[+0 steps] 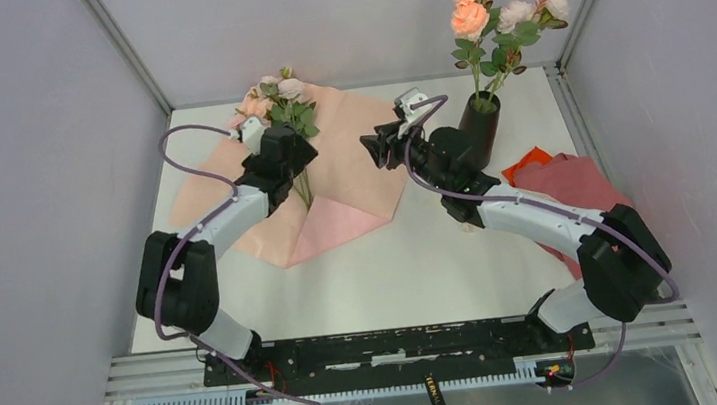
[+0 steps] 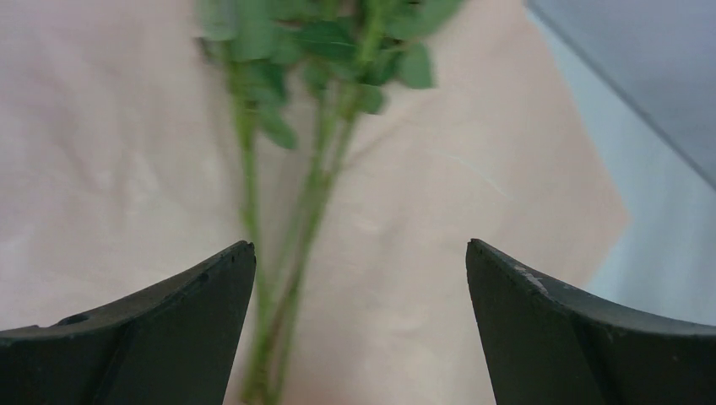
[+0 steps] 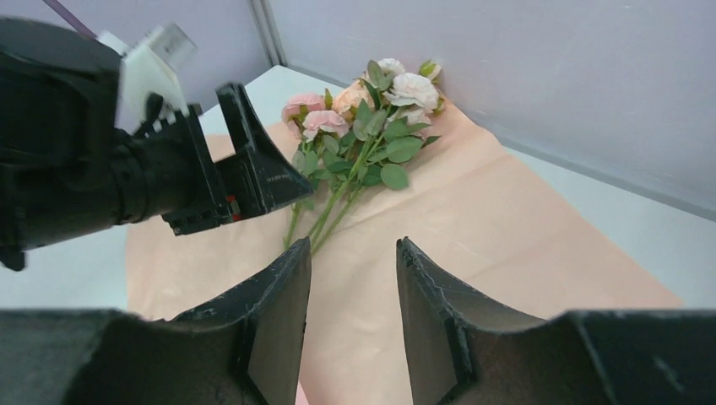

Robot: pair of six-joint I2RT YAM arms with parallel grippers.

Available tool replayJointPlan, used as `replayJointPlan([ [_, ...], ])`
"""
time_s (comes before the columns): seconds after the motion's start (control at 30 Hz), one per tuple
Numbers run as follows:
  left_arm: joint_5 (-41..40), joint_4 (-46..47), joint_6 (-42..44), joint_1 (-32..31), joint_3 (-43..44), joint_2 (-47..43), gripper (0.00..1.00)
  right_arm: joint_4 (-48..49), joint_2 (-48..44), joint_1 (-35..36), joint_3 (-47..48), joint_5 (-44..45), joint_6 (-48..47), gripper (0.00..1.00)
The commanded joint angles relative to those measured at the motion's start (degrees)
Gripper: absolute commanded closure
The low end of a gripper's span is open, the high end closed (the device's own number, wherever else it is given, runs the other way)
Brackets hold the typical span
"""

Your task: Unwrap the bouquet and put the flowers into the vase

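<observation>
The bouquet lies opened out: its light pink wrapping paper (image 1: 354, 193) is spread flat on the table's far left. Several flowers (image 1: 283, 100) rest on it, blooms toward the back wall, stems (image 2: 312, 194) pointing forward. My left gripper (image 1: 302, 158) hovers wide open just over those stems, which run close to its left finger in the left wrist view (image 2: 361, 253). Other roses (image 1: 496, 17) stand upright in the black vase (image 1: 480, 129) at the back right. My right gripper (image 1: 374, 148) is partly open and holds nothing, left of the vase, facing the flowers (image 3: 371, 126) and the left gripper's fingers (image 3: 253, 169).
A darker pink-red cloth (image 1: 574, 190) with an orange piece (image 1: 529, 161) lies at the right edge, under the right arm. Grey walls close in the white table (image 1: 422, 266) on three sides. The paper (image 3: 507, 253) reaches beneath the right gripper (image 3: 353, 249).
</observation>
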Motion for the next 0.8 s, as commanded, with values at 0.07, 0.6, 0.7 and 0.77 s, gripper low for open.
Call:
replayJointPlan([
  [0.07,4.64,-1.15,0.49,3.6,-5.09,5.53,0.0,1.36,6.42,-0.02,5.02,-6.3,2.93,0.52],
  [0.6,8.59,-0.9,-4.48,-5.86,-18.63,-8.56,0.0,-1.8,13.37,-0.36,9.14,-4.07,1.41,0.5],
  [0.7,7.72,-2.29,-6.82,-9.92,-21.79,-11.68,0.0,-3.05,17.23,-0.87,11.54,-4.43,1.92,0.5],
  [0.77,7.49,-3.13,-8.5,-11.96,-23.9,-13.59,0.0,-3.51,19.2,-1.2,12.69,-4.87,2.37,0.5],
])
